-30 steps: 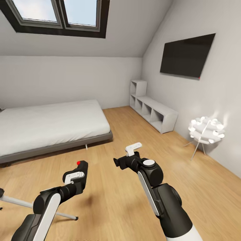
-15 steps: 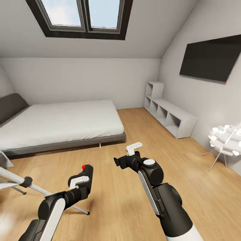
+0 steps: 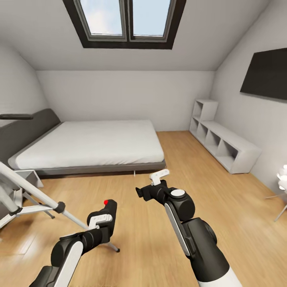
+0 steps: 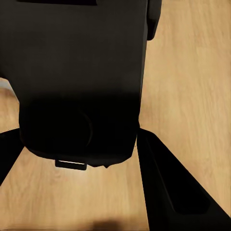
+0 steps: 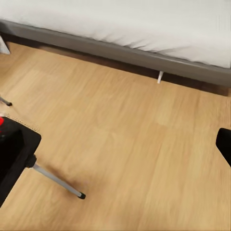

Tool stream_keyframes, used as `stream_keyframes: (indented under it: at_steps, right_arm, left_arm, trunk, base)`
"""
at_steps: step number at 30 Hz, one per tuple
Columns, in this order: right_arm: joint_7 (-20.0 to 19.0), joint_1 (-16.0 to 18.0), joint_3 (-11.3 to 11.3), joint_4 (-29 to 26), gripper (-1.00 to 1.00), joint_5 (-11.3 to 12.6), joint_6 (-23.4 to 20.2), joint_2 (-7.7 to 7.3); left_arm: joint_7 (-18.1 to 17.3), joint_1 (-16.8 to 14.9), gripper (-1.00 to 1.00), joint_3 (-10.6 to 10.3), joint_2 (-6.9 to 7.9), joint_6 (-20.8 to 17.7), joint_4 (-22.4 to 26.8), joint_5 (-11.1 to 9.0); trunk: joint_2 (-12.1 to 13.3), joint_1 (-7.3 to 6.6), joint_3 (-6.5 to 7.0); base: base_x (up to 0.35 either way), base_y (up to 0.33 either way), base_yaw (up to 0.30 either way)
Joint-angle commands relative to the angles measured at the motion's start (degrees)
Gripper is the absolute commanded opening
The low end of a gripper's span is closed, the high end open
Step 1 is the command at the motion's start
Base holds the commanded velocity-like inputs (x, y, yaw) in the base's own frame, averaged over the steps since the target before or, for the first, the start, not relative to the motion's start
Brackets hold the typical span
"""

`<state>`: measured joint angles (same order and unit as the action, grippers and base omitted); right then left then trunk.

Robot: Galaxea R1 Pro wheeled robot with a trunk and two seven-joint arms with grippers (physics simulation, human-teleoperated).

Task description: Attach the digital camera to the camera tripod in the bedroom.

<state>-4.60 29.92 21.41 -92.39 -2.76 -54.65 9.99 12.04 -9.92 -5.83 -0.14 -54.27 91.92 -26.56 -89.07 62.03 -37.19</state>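
Note:
My left gripper (image 3: 102, 220) is shut on the black digital camera (image 3: 111, 208), whose red button (image 3: 106, 202) faces up, low above the wood floor. In the left wrist view the camera (image 4: 82, 72) sits tight between the two dark fingers (image 4: 168, 183). The camera tripod (image 3: 38, 194) stands at the left, with one silver-white leg reaching the floor just beyond the camera; its black pan handle (image 3: 16, 116) juts out above. My right gripper (image 3: 158, 177) hangs open and empty to the right of the camera. In the right wrist view, a tripod leg (image 5: 55, 179) crosses the floor beside the camera (image 5: 12, 154).
The grey bed (image 3: 91, 143) with a white mattress lies ahead. A white cube shelf (image 3: 223, 143) runs along the right wall under a black TV (image 3: 267, 75). A white floor lamp (image 3: 282, 177) stands at the right edge. A skylight (image 3: 127, 20) sits in the sloped ceiling.
The whole view has swung left, bringing more of the bed and the tripod into sight. My left gripper with the camera has shifted slightly right and down in the picture. The right arm holds its pose.

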Motion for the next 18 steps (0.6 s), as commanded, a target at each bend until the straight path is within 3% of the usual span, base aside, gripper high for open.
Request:
stream_keyframes:
  at_steps: [1, 11, 18]
  right_arm:
    - [-0.41, 0.04, -0.05, -0.07, 1.00, -0.32, -0.28, 0.01]
    - [-0.41, 0.05, -0.05, -0.07, 1.00, -0.32, -0.28, 0.01]
    - [-0.41, 0.05, -0.05, -0.07, 1.00, -0.32, -0.28, 0.01]
  left_arm:
    - [0.46, 0.01, -1.00, -0.83, -0.02, -0.30, 0.00, -0.30]
    - [0.38, 1.95, -1.00, -3.12, -0.03, -0.29, -0.39, -0.44]
    - [0.61, 5.56, -1.00, -5.51, 0.00, -0.18, -0.71, -0.32]
  trunk:
    - [0.39, -0.23, 0.13]
    - [4.40, -2.43, 1.93]
    - [7.20, -3.96, 3.18]
  base:
    - [0.000, 0.000, 0.295]
    - [0.000, 0.000, 0.295]
    - [0.000, 0.000, 0.295]
